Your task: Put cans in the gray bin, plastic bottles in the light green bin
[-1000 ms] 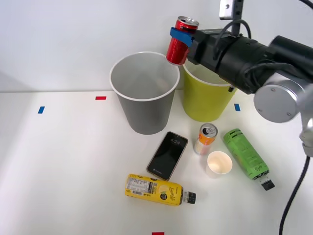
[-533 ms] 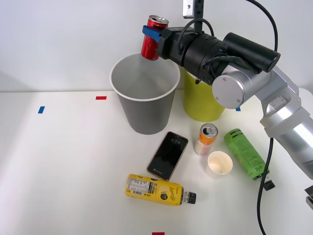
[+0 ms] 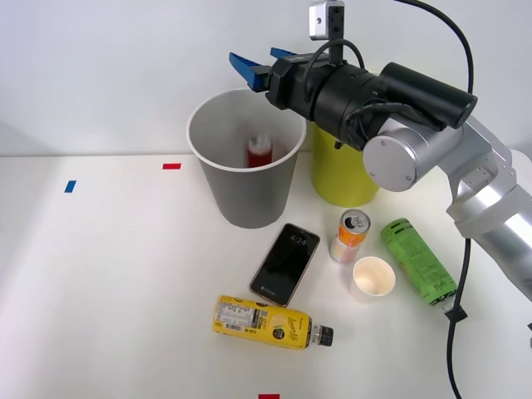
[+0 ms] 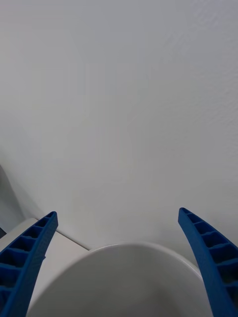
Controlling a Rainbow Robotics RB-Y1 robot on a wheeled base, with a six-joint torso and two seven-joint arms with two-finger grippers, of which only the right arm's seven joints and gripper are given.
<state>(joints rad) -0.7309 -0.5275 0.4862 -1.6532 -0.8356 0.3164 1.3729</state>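
Red can blurred inside gray bin, against the pale inner wall. Right gripper above the bin's far rim, jaws spread wide, holding nothing; wrist view shows two blue ribbed fingers far apart over the bin's white rim.

Two cans: the red one in the bin, an orange-and-white one upright on the surface, silver top, slim cylinder. Two plastic bottles lying flat: yellow label, black cap pointing right; green label, cap toward the near right. Two bins, both round, tapered, white-rimmed: gray, and light green just beside it, partly behind the arm.

One black phone, glossy slab, between gray bin and yellow bottle. One white paper cup, open, just beside the orange can. White smooth surface.
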